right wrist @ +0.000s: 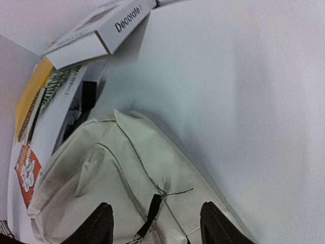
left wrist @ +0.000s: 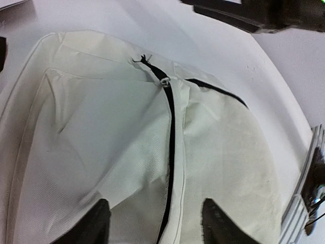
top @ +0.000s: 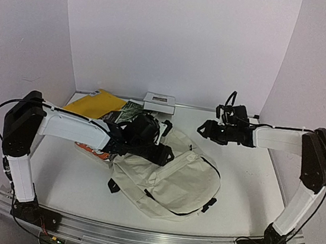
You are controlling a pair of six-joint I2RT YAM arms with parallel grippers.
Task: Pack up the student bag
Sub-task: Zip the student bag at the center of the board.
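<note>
the student bag (top: 170, 182) lies flat in the middle of the table (top: 246, 168), between the 2 arms, with a loose pile of books just beside its far-left corner. the left gripper (left wrist: 155, 226) hangs over the bag with its fingers spread and nothing between them. the right gripper (right wrist: 155, 226) is spread too, over the bag's far edge near a black strap (right wrist: 152, 208), and holds nothing.

the main risk, as i judge it, is the zipper (left wrist: 170, 132): it looks closed along the length in view, so no book goes in until it is opened. the zipper pull (left wrist: 163, 81) is small, and a pinch could slip off it or catch only loose fabric. with 1 arm tugging and the other not pinning the bag, the light bag could slide on the smooth table. the left arm reaches across the pile, so a careless sweep could push the yellow book (top: 97, 103) or the orange book (right wrist: 28, 173).

readable writing: "decorate" on the spine of the white book (right wrist: 101, 30). the orange cover's print is too small to read.
</note>
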